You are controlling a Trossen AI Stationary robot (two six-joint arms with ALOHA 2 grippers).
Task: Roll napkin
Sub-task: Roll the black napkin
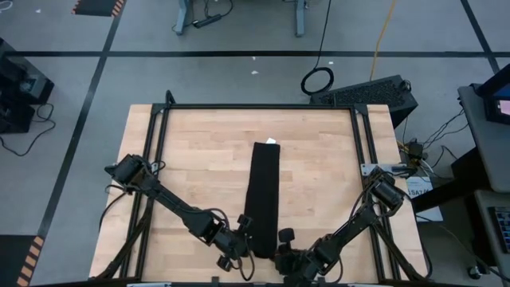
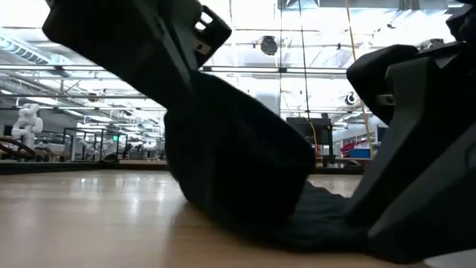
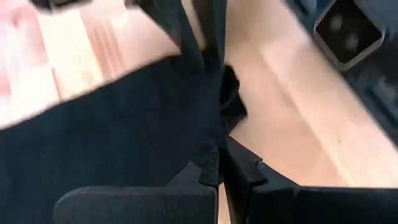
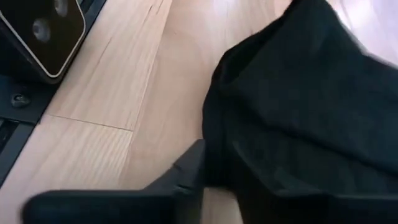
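A: Where is the napkin (image 1: 264, 191)?

B: Black cloth, folded into a long strip down mid-worktop (image 1: 199, 151), white tag (image 1: 271, 141) at the far end.

A: Progress?

B: Rolling looks barely begun; only the near end is lifted, nearly all the strip lies flat.

A: The pincers?

B: Left pincer (image 1: 249, 243) clamps a near corner; right pincer is closing on the other.

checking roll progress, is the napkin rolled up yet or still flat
Mostly flat: the napkin lies as a long strip on the table; only its near end lifts in the left pincer.
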